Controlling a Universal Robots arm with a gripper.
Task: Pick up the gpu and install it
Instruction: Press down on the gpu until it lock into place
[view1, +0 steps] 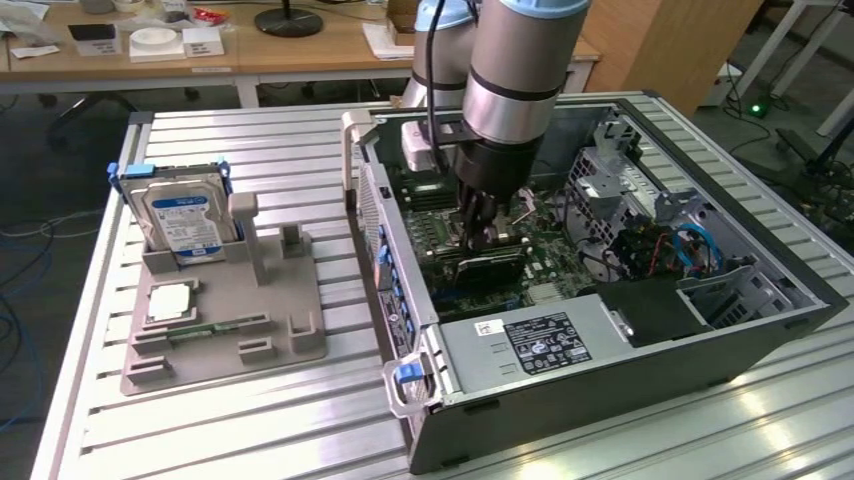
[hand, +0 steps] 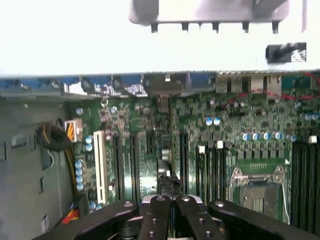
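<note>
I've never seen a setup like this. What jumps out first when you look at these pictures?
First the robot arm, reaching down into an open computer case lying on its side on the slatted metal table. Its gripper is shut, low over the green motherboard, just above a black gpu standing among the slots. On the exterior view's left, a grey rack holds a silver hard drive upright.

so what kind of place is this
Probably a robotics lab or test workshop: an open computer case lies on a slatted aluminium bench, a grey parts fixture holds a hard drive, office desks stand behind.
</note>
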